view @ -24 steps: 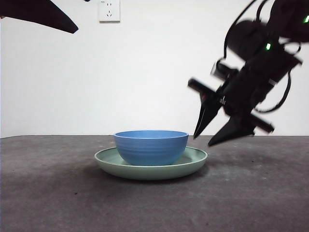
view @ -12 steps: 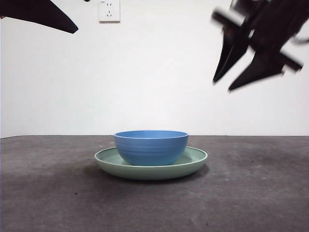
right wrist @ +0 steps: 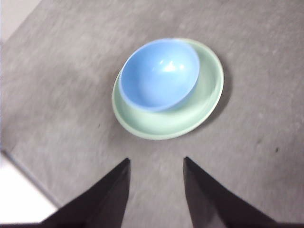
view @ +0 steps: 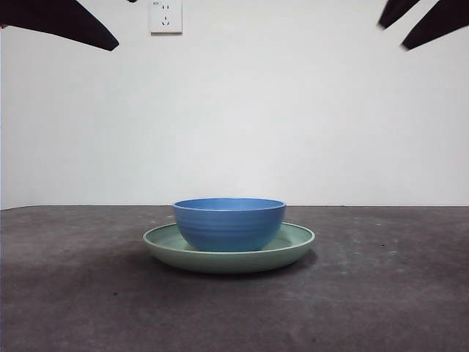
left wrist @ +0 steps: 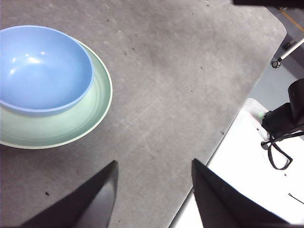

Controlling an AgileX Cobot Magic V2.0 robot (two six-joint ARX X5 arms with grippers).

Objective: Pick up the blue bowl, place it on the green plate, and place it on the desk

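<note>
The blue bowl [view: 229, 223] sits inside the green plate [view: 297, 240], which rests on the dark grey desk [view: 381, 293] at the middle. Both also show in the left wrist view, bowl [left wrist: 40, 69] on plate [left wrist: 71, 126], and in the right wrist view, bowl [right wrist: 159, 73] on plate [right wrist: 202, 102]. My right gripper [right wrist: 156, 164] is open and empty, high above the desk; its tips show at the front view's top right [view: 414, 20]. My left gripper [left wrist: 154, 166] is open and empty, high up and aside from the plate, seen as a black tip at the top left [view: 66, 22].
A white wall socket [view: 165, 16] is on the wall behind. The desk's edge [left wrist: 228, 128] and a white surface with black cables [left wrist: 280, 137] show in the left wrist view. Another desk edge with a pale floor [right wrist: 21, 194] shows in the right wrist view.
My right gripper has risen from beside the plate's right rim up to the top right corner, empty. The bowl, the plate and the left arm have not moved.
</note>
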